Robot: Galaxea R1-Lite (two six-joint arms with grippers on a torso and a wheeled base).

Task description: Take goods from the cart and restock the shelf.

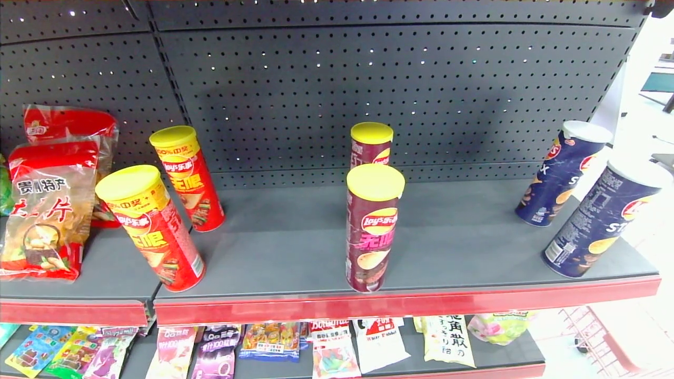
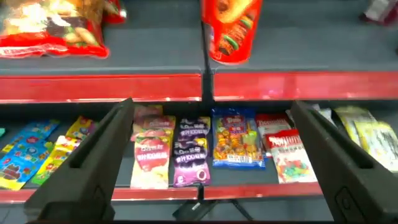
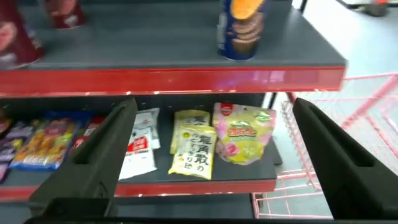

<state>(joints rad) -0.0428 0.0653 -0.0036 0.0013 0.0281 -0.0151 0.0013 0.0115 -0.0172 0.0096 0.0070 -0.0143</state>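
Red cans (image 1: 150, 226), maroon cans (image 1: 371, 226) and blue cans (image 1: 600, 216) stand in pairs on the shelf (image 1: 295, 247). The pink cart (image 1: 597, 337) sits low by its right end. The left gripper (image 2: 211, 109) and right gripper (image 3: 214, 106) gape wide, empty, facing the snack bags (image 2: 186, 152) below.

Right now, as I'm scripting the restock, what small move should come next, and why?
Probably swing toward the pink cart at the robot's right to fetch goods. The left gripper and right gripper both face the shelf with jaws open and empty, so there is nothing to place, though the shelf has bare room between cans.
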